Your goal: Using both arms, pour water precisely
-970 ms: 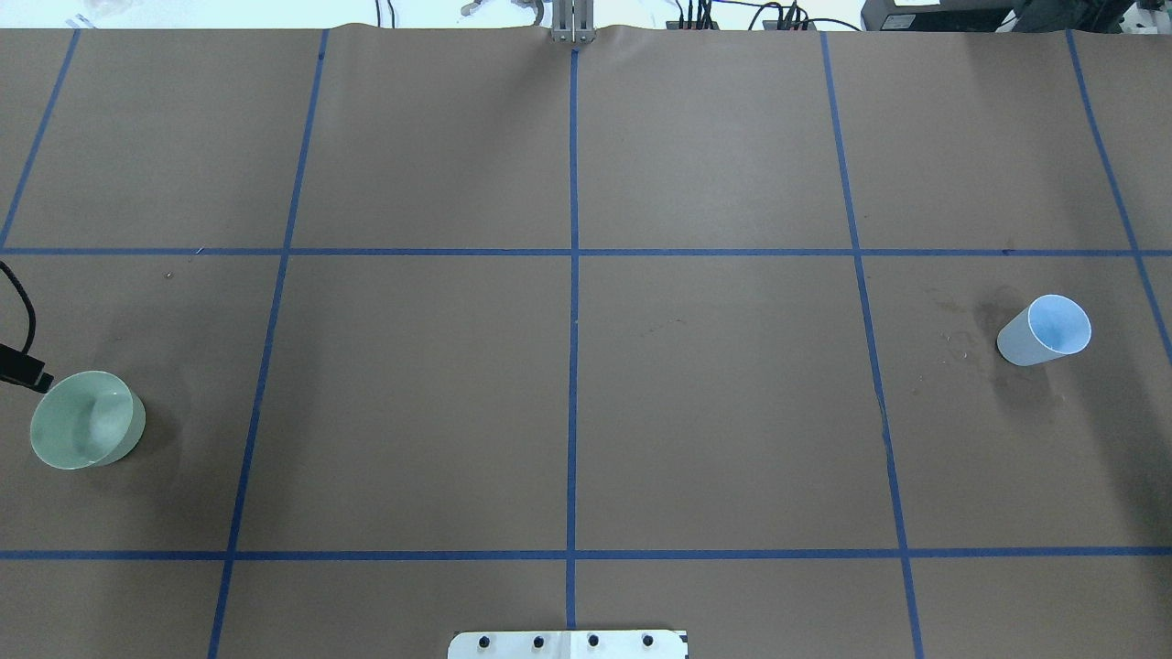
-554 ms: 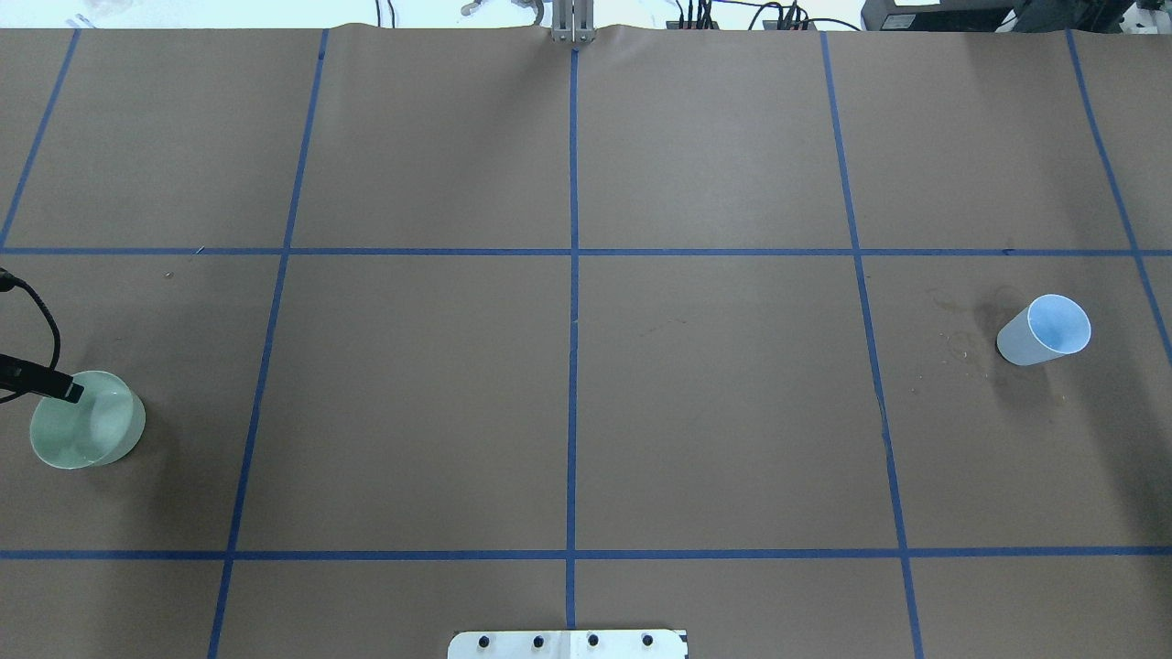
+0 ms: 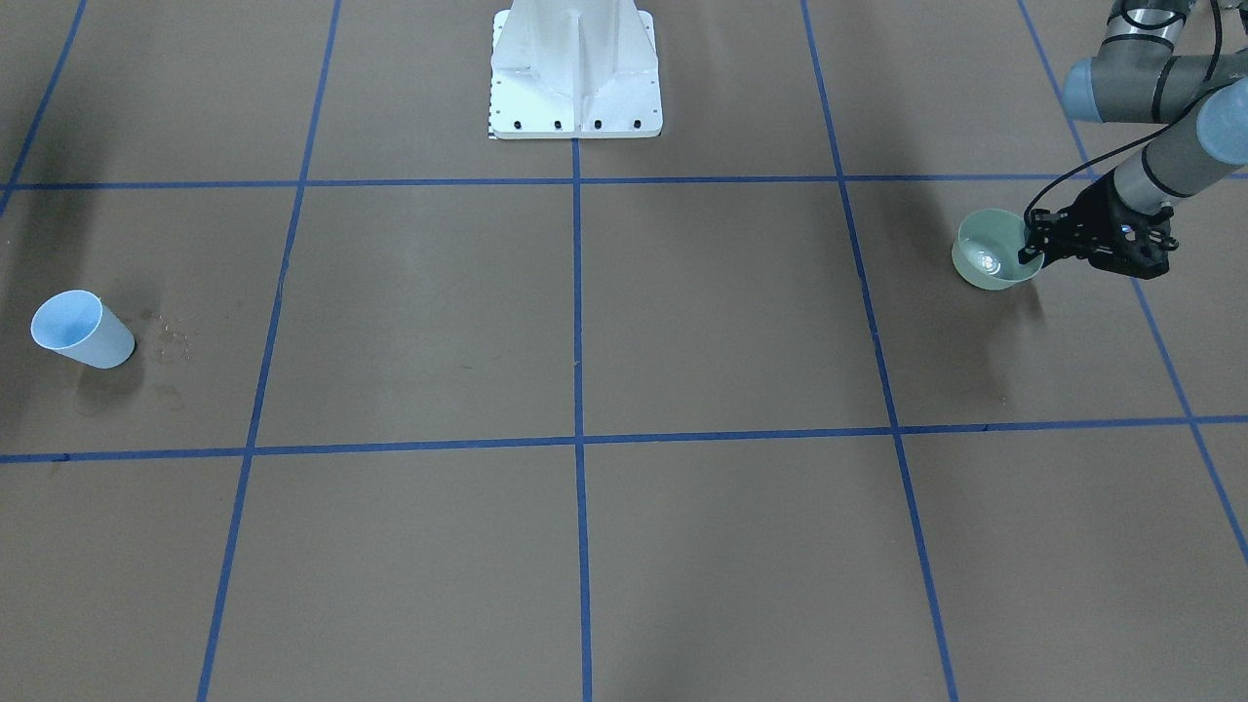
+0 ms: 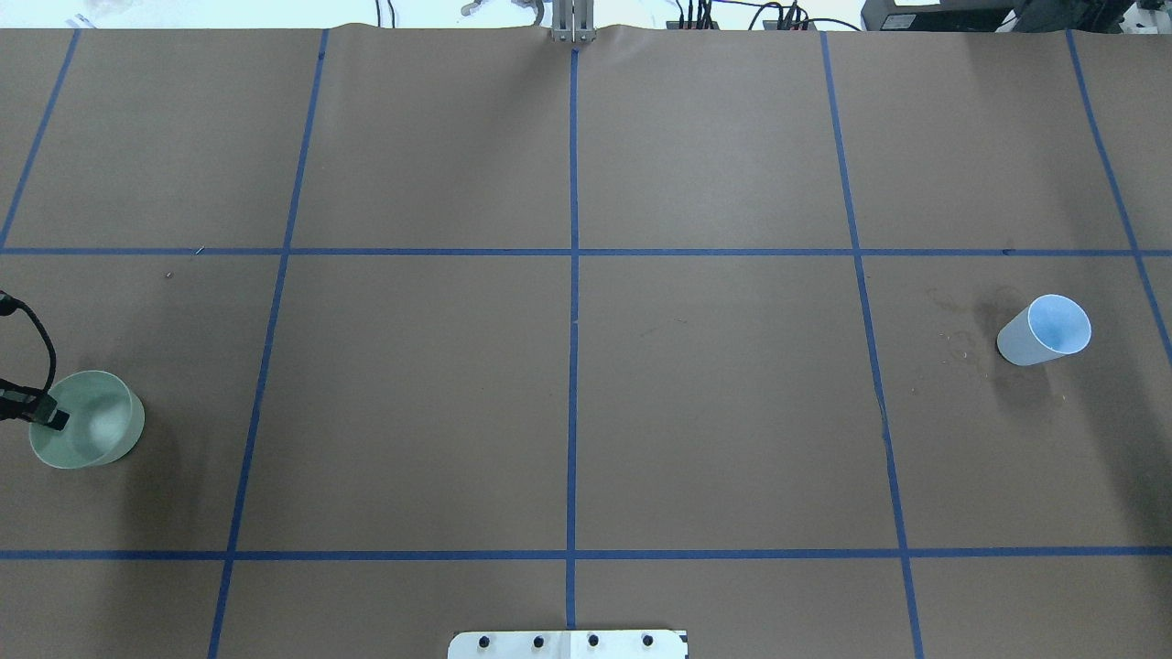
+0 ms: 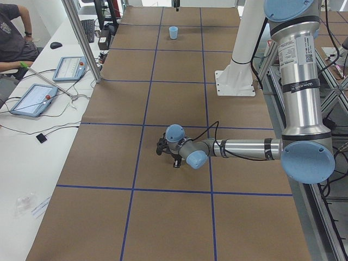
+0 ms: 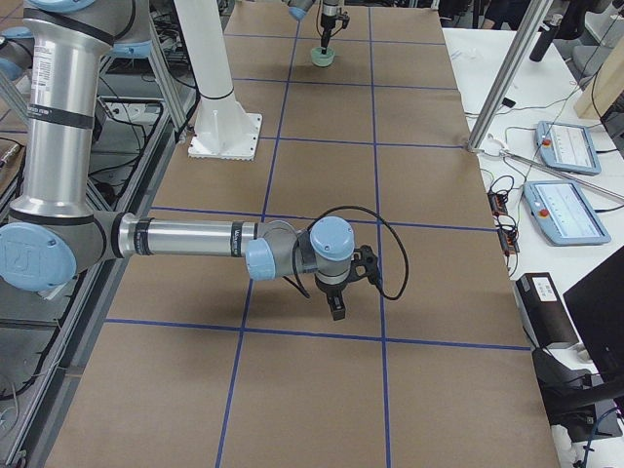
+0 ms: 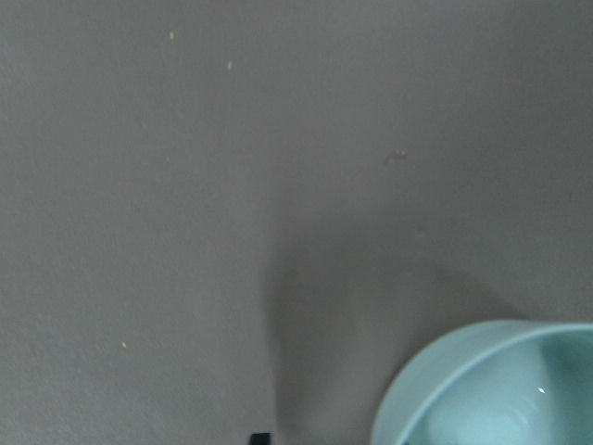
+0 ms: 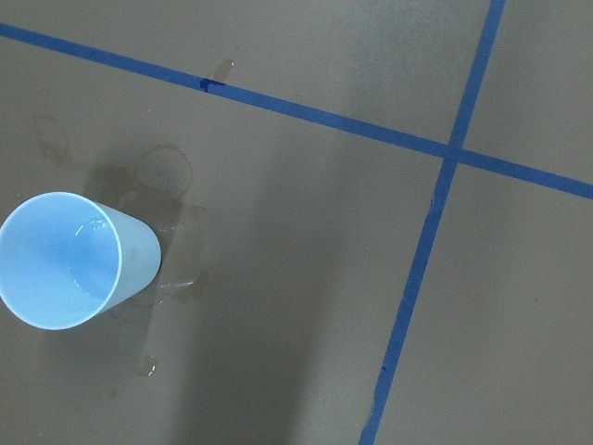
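You have first the wide table covered with brown paper and blue tape lines (image 4: 714, 412). The white bolted metal pedestal (image 3: 575, 78) stands at its robot-side edge, and I give every place from this pedestal.

The silver-grey left arm with pale blue joint caps (image 3: 1170, 156) reaches low, far out on the pedestal's left side. The right arm of the same kind (image 6: 185, 239) reaches far out on the pedestal's right side.

The black left gripper (image 3: 1035, 242) is at the rim of the pale green round bowl (image 3: 987, 283). One finger seems to be over the inside, but I cannot tell if the fingers are pressed on the rim. The black right gripper (image 6: 336, 304) points down. Its fingers are wide open.

The bowl stands on the paper, far to the pedestal's left. The pale blue plastic cup (image 3: 107, 346) stands upright far to the pedestal's right, with dark wet marks (image 8: 165, 169) just beside it.

The water (image 3: 990, 260) shows as a faint white glint in the bottom of the bowl.

In my judgement the task is at its beginning. Both vessels rest on the table, well apart, and neither is lifted. What is left is to grasp both, to bring them together and to pour.
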Controlling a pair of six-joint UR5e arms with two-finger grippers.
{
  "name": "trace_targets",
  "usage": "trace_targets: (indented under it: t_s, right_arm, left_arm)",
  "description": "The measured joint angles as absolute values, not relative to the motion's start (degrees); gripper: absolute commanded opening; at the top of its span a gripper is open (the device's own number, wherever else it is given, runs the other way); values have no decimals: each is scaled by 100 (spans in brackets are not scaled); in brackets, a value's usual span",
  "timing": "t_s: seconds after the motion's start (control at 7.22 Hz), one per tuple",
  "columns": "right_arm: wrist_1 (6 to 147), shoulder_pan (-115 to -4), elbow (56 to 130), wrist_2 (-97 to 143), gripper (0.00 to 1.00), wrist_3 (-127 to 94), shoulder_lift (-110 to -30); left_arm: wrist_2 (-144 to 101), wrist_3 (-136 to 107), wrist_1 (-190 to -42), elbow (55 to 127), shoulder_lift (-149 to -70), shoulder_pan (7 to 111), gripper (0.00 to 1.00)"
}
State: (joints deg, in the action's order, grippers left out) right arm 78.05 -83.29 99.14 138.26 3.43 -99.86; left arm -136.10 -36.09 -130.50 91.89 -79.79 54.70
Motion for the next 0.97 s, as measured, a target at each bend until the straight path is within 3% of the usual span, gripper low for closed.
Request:
trace_targets:
  t_s: [0.42,0.97]
  right_arm:
    - [7805,-8324,9903,13870,99,343,-9984]
    - [7813,-8312,9865,13864,99,343,-9984]
  left_arm:
    - [-14031,-4528,-12873,9433,-8531,5500,0]
    - [-13644,-7270,-12282,9547,-10724,4820,0]
